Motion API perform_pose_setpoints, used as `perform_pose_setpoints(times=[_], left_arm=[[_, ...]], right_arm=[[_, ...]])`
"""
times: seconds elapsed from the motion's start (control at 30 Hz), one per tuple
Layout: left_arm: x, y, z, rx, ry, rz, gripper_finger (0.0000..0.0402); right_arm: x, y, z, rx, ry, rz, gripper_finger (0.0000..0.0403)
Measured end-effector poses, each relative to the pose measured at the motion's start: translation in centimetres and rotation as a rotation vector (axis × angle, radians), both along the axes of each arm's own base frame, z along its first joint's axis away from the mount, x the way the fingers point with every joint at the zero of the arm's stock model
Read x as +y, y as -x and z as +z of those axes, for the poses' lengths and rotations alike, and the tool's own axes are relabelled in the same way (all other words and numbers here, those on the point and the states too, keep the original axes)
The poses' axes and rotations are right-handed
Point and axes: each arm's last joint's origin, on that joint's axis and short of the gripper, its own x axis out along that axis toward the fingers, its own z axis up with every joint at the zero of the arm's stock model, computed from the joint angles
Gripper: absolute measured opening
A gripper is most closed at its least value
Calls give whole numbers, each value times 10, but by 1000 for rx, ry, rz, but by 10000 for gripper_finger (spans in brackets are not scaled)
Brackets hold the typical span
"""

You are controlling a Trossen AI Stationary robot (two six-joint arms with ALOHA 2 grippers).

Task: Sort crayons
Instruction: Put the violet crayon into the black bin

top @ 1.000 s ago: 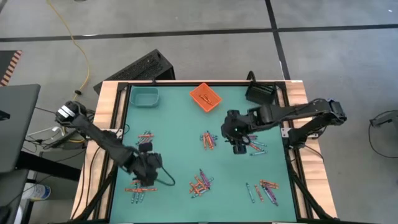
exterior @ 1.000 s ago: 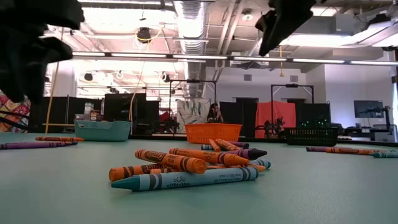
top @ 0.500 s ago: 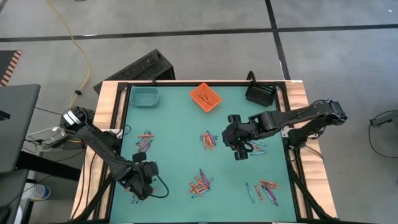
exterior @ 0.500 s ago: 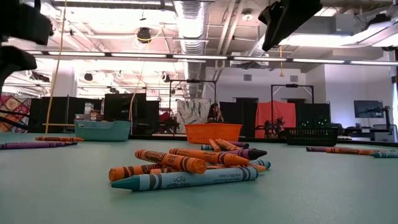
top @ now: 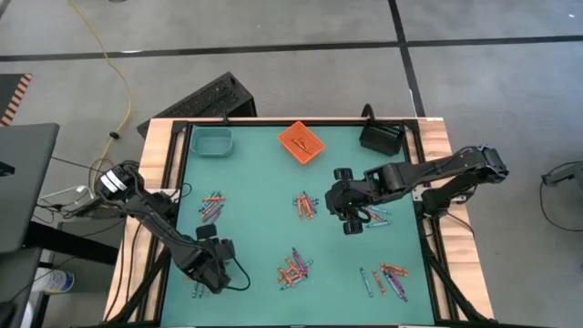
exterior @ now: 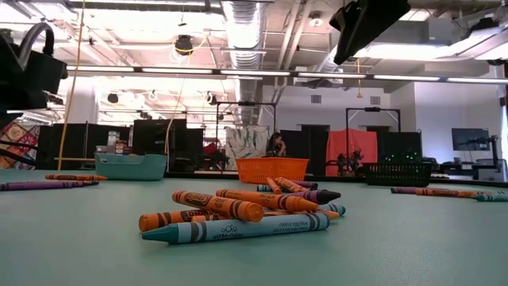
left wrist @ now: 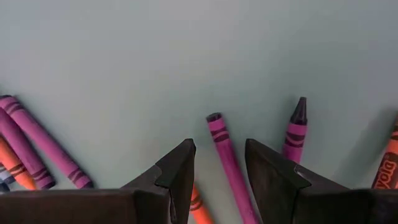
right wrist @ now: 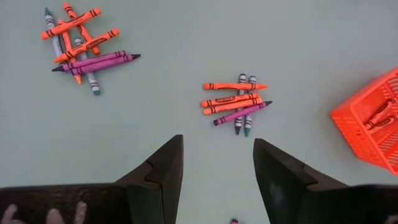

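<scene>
Crayons lie in small piles on the green table (top: 255,182): orange, blue-grey and purple-pink sticks (top: 293,267), (top: 305,205), (top: 211,205), (top: 390,276). My left gripper (top: 209,271) points down, low over the near-left pile. It is open, and its fingers (left wrist: 214,180) stand on either side of a pink crayon (left wrist: 225,155) that lies flat on the table, without touching it. A purple-pink crayon (left wrist: 295,134) lies beside it. My right gripper (top: 351,214) hangs open, high over the table's middle right, above a pile (right wrist: 236,99).
A teal bin (top: 211,141), an orange bin (top: 301,141) and a black bin (top: 381,137) stand along the far edge. More crayons lie by my right gripper (top: 375,216) and near the low camera (exterior: 238,214). A wooden frame (top: 155,182) borders the table.
My left gripper has sunk toward the table and moved toward the near-left corner, turning about its own axis as it came down over the near-left crayons. It has stayed open.
</scene>
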Motion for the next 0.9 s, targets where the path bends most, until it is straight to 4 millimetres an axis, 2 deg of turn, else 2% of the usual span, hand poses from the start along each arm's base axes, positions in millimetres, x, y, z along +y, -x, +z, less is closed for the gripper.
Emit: perform_pose_setpoints(times=[0.13,0.4,0.67,0.8,0.9], left_arm=[[3,-3,-2,4,32,-12,109],[12,-8,-8,19,85,-42,12],[18,-12,-5,9,89,-67,4],[26,-13,7,-91,36,-52,2],[32,-14,24,-181,24,-44,1]], right_arm=[[0,0,0,0,-4,-6,187],[0,0,0,-1,-8,-12,187],[0,0,0,4,-7,-12,187],[0,2,-1,20,-4,-13,187],[-1,2,-2,26,4,-18,187]])
